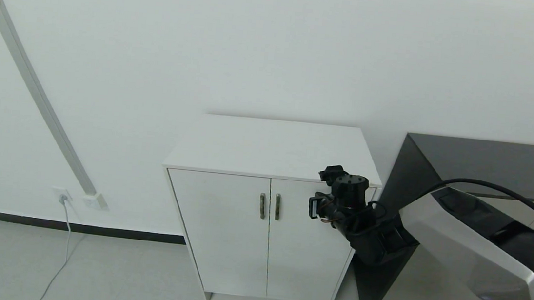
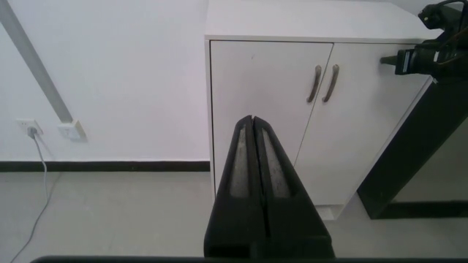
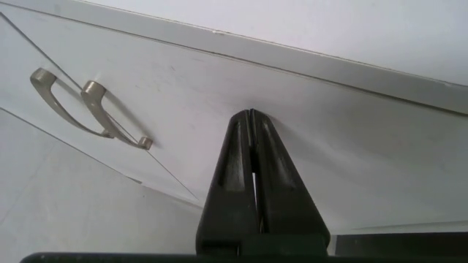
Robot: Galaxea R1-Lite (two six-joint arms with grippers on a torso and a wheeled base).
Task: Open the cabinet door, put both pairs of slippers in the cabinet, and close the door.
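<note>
The white cabinet (image 1: 267, 145) stands on the floor against the wall with both doors shut, a dark glossy unit (image 1: 442, 157) just beside it on the right and a wall socket (image 1: 62, 195) well off to the left. The right gripper (image 1: 311, 206) is held before the upper part of the right door (image 1: 300, 261), between the right door handle (image 1: 277, 207) and the cabinet's outer edge, its fingers (image 3: 240, 157) pressed together on nothing (contact with the door cannot be judged). The left gripper (image 2: 252, 124) sits apart from the cabinet, facing the left door (image 2: 256, 80), fingers likewise closed and empty.
</note>
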